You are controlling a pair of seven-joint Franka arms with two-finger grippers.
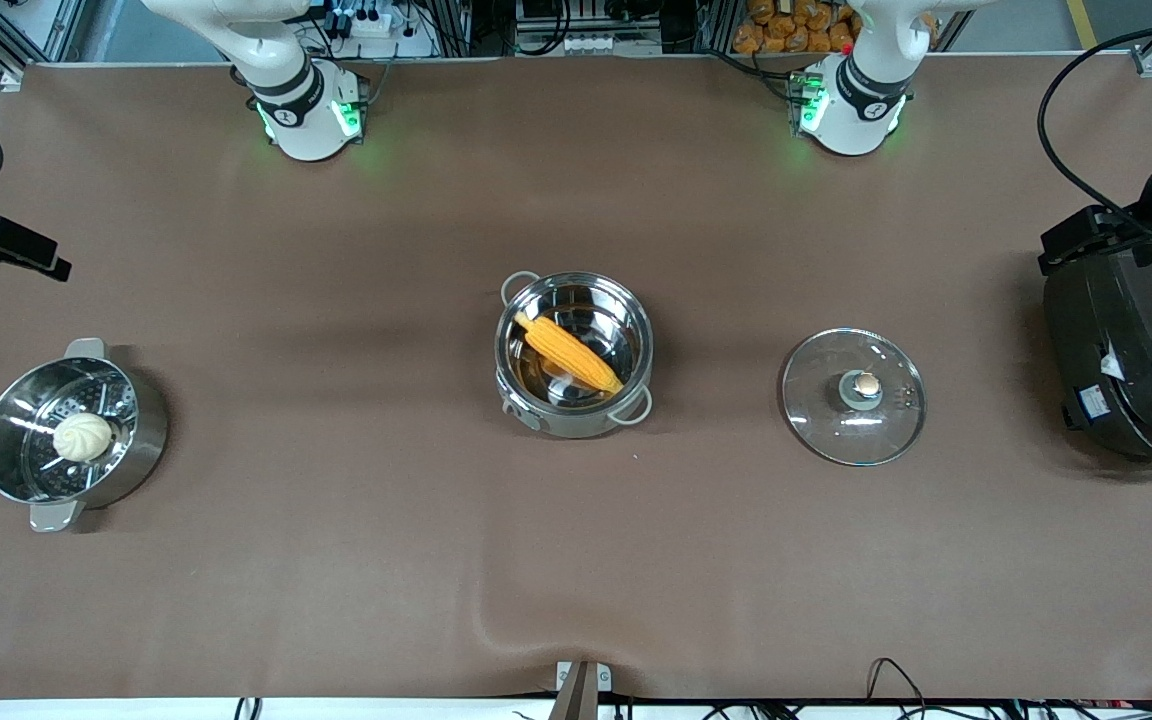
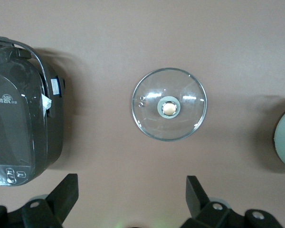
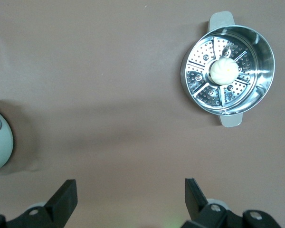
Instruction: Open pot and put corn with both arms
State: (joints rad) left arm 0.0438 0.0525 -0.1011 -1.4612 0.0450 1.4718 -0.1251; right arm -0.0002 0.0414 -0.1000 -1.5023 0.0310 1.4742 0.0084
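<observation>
The shiny pot (image 1: 642, 330) stands open in the middle of the table. The yellow-orange corn (image 1: 568, 352) lies slantwise inside it. The glass lid (image 1: 816, 405) with its copper knob (image 1: 867, 384) lies flat on the table beside the pot, toward the left arm's end; it also shows in the left wrist view (image 2: 190, 104). My left gripper (image 2: 132, 183) is open and empty, high over bare table by the lid. My right gripper (image 3: 130, 185) is open and empty, high over bare table near the steamer pot.
A steel steamer pot (image 1: 146, 440) holding a white bun (image 1: 83, 437) stands toward the right arm's end, also in the right wrist view (image 3: 266, 80). A large black rice cooker (image 1: 1126, 360) stands at the left arm's end, past the lid.
</observation>
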